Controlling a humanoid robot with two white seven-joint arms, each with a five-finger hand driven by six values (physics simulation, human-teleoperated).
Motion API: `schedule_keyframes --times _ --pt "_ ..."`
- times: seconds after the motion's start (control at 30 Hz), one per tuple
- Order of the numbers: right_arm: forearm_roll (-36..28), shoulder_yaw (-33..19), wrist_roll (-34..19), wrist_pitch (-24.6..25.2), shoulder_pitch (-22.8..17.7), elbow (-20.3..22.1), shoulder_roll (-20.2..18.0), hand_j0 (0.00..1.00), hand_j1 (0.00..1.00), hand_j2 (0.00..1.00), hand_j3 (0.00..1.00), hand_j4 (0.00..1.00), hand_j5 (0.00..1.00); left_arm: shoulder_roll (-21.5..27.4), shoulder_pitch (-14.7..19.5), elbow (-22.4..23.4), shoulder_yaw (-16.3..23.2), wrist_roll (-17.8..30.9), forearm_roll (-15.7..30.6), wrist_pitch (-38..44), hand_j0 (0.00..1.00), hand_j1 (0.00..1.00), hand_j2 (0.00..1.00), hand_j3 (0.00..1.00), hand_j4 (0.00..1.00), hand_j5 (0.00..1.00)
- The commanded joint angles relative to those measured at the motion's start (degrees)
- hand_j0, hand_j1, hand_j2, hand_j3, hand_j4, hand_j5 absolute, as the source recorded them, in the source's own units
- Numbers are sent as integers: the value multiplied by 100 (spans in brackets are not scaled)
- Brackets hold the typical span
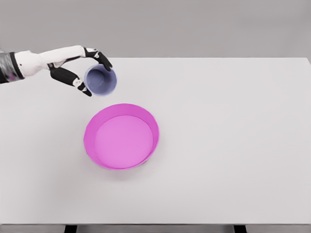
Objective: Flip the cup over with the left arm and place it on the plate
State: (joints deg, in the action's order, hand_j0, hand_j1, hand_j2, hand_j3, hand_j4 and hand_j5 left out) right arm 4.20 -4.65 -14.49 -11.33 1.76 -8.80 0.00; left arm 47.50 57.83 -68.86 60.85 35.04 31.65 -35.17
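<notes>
The left hand (80,68) comes in from nine o'clock and holds the small lavender-blue plastic cup (101,80) above the far left of the plain white desk (233,145). Its dark-tipped fingers (103,60) are curled around the cup's wall, some over the top at twelve o'clock and others under it at about eight o'clock, so the cup is pinched between them. The cup is about upright with its open mouth turned up toward the camera; I can see straight into it, and it is empty.

My judgement is that the flip is not yet made: the cup is still about upright. The shallow round magenta plate (121,136) with a raised rim lies at about five o'clock from the cup, near it but apart, and nothing is in it.

The next move calls for the wrist to turn until the cup's mouth faces down, then a carry toward five o'clock over the plate's middle and a lowering onto its flat floor before the fingers let go. From this single view the cup's height over the desk is hard to tell, possibly quite low. The right arm is out of sight.
</notes>
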Motion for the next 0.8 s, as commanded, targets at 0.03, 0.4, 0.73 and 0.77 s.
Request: schedule_keyframes --times 0.03,0.4,0.73,0.77 --pt "2 -1 -2 -1 0 1 0 100 100 100 100 100 100 479 0 -847 207 -4 833 17 56 56 56 56 56 56" --pt "2 -1 -2 -1 0 1 0 100 100 100 100 100 100 787 -70 -1867 541 -4 2037 1214 55 55 55 55 55 55" --pt "2 -1 -2 -1 0 1 0 100 100 100 100 100 100 1323 -272 -2966 823 -4 3409 1522 55 55 55 55 55 55" --pt "2 -1 -2 -1 0 1 0 100 100 100 100 100 100 1314 -316 -2984 849 -4 3593 1522 55 55 55 55 55 55"
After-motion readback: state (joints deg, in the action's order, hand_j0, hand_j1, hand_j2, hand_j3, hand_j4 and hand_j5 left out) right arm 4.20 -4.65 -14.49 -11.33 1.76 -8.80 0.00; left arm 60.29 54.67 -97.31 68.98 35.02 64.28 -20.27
